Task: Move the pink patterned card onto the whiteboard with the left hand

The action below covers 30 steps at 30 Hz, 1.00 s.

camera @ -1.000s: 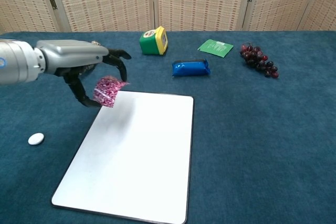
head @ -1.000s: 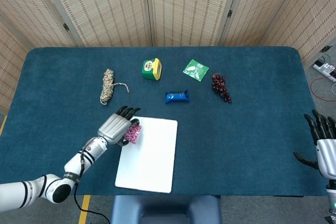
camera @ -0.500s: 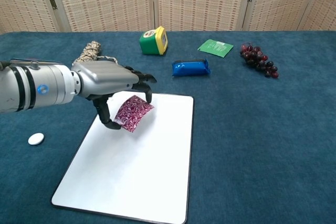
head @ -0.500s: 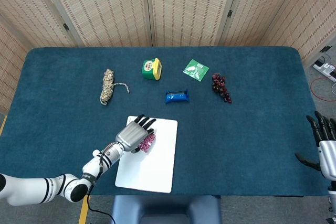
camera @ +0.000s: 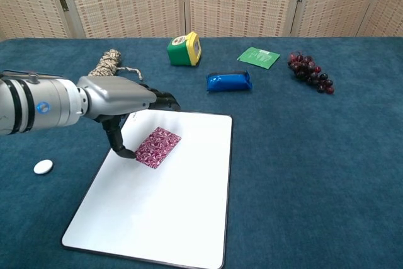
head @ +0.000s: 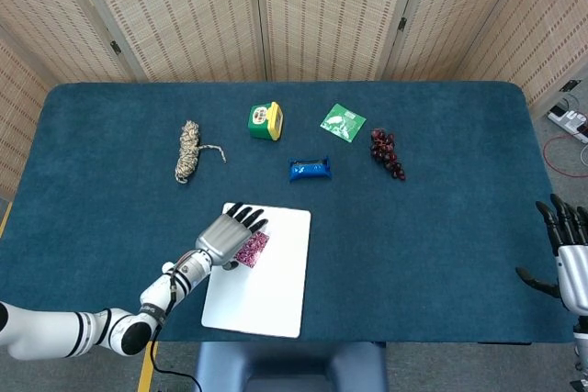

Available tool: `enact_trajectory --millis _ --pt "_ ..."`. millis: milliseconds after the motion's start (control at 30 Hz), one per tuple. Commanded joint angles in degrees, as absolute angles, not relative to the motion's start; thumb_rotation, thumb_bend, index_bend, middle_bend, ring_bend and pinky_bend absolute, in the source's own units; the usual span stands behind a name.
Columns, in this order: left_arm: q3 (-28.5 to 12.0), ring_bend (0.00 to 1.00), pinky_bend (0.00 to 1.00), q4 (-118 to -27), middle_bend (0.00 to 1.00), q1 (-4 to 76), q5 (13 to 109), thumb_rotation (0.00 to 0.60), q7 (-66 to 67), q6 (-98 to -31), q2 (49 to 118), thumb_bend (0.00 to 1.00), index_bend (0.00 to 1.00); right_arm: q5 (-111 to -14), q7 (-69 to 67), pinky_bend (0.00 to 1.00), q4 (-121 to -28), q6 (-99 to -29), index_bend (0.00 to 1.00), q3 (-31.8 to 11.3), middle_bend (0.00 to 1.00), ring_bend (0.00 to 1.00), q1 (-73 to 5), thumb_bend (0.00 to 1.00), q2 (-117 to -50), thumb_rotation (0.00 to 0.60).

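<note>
- The pink patterned card lay flat on the upper left part of the whiteboard, which sat on the blue-covered table in the chest view; in the head view the card showed near the board's far left corner.
- The robot's left hand hovered over that corner of the board, its dark fingers spread above the card's far edge and the thumb reaching down beside the card's left corner; whether the thumb touched the card could not be told, and the fingers were apart with nothing gripped between them.
- From the head camera the same hand appeared just left of the card, partly overlapping the board's edge.
- The right hand was held up in the air at the table's right edge, well apart from the board, its fingers extended and apart, holding nothing.
- Along the far side of the table stood a green and yellow box, a green packet, a bunch of dark grapes and a blue wrapped bar.
- A coil of rope lay to the left of the box.
- A small white disc sat on the cloth left of the board in the chest view.
</note>
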State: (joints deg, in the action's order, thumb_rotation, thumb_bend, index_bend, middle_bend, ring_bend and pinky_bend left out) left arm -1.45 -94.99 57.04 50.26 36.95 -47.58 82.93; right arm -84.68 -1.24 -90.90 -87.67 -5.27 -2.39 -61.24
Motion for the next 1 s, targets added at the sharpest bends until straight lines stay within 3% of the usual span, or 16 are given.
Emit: enact_trajectory --millis 33,267,533,1000 --pt "-1.07 0.0 0.0 -95.71 0.0 55.25 52.96 0.6 34.32 -49.24 80.92 0.27 0.17 -84.66 -1.29 0.0 -90.84 -87.67 0.0 -5.3 0.0 0.05 -2.39 0.11 -61.21 0.6" --pt "1.87 0.0 0.0 -95.96 0.0 50.23 59.17 0.6 29.29 -52.56 76.29 0.28 0.29 -84.7 -1.59 0.0 -90.47 -87.06 0.0 -5.41 0.0 0.05 -2.83 0.11 -61.46 0.6" --pt "5.52 0.0 0.0 -95.68 0.0 44.76 63.92 0.6 26.51 -55.67 72.68 0.28 0.33 -85.35 -1.33 0.0 -90.53 -86.57 0.0 -5.51 0.0 0.05 -3.57 0.11 -61.76 0.6" --pt "7.73 0.0 0.0 -92.01 0.01 37.29 69.13 0.6 22.76 -59.44 72.95 0.33 0.39 -85.82 -1.89 0.0 -90.21 -86.75 0.0 -5.34 0.0 0.05 -3.72 0.11 -62.16 0.6"
